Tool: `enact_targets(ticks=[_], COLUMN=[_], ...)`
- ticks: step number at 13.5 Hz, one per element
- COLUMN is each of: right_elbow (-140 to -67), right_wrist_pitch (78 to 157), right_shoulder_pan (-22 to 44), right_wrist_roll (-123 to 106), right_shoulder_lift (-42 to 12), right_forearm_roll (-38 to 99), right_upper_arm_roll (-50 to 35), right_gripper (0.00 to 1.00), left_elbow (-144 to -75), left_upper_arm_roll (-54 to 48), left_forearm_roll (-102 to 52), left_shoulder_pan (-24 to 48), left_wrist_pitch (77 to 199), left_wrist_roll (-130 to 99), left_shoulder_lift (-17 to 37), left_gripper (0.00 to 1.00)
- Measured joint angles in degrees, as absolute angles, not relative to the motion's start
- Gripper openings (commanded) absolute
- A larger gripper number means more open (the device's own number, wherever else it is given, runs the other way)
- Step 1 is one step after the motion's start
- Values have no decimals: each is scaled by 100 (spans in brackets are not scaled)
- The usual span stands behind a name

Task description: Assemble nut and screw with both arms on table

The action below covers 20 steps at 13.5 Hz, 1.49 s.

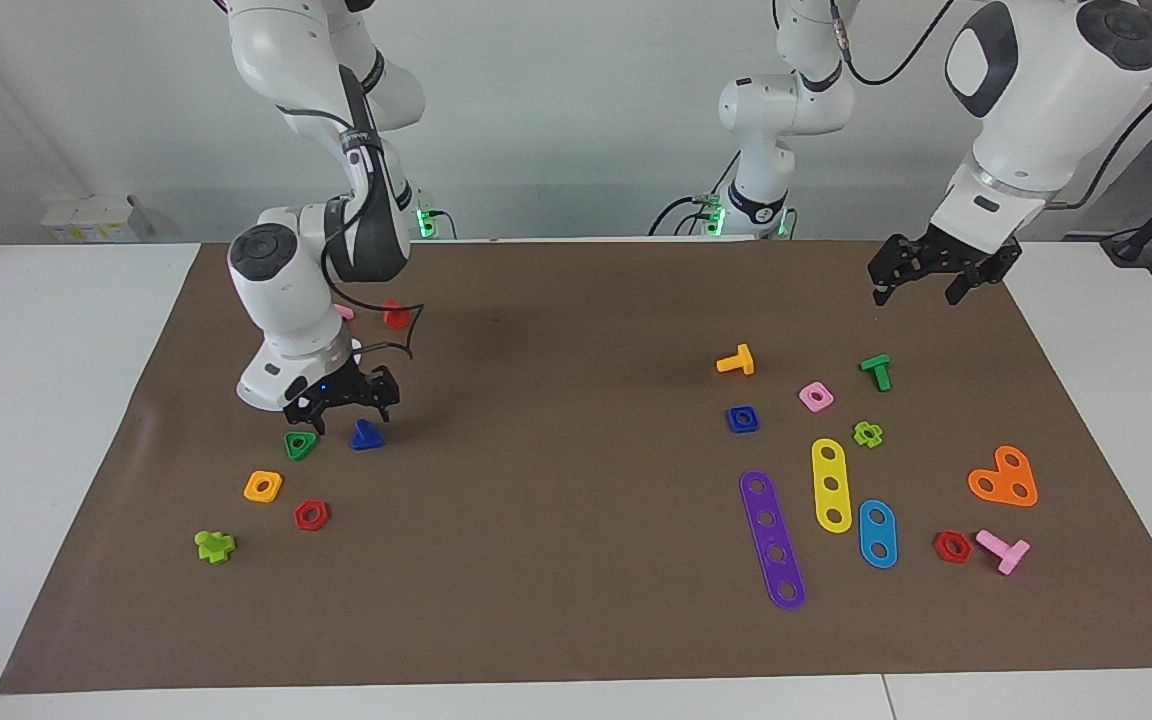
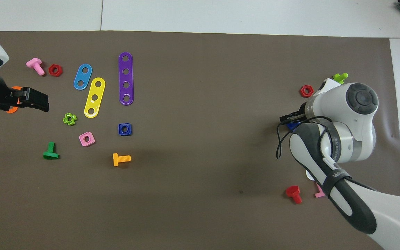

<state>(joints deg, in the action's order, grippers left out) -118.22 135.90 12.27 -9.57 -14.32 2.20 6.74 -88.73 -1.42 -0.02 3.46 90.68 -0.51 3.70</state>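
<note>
The right gripper (image 1: pixel 348 408) hangs low over the dark-blue screw (image 1: pixel 367 435), which its arm mostly hides from overhead; whether its fingers grip is unclear. The left gripper (image 1: pixel 921 283) waits spread open, high, over the mat. The dark-blue nut (image 1: pixel 742 419) lies beside the orange bolt (image 1: pixel 737 360).

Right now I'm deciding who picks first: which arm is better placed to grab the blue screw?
Right. The right gripper hangs low just over the screw; the left gripper waits at the mat's other end.
</note>
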Motion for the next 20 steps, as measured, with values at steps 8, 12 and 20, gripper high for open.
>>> enact_targets(ticks=[8,12,20], right_elbow=[-12075,-12079,-11112], right_wrist_pitch=[13740,13743,13056], right_shoulder_pan=[1226,1209,1712], right_wrist_roll=[-1075,-1085,344], right_shoulder_lift=[-1432,-1431,-1341], right_forearm_roll=[222,230,303], right_upper_arm_roll=[676,678,658], right_gripper=[0,0,0], left_elbow=[-8873,-8873,-8873], left_upper_arm_roll=[-150,-157,-151], left_forearm_roll=[-2,-2,-2], left_shoulder_pan=[349,351,347], left_wrist_pitch=[9120,9127,9138], left_wrist_roll=[-50,-50,-50], left_shoulder_lift=[370,370,370], left_gripper=[100,100,100])
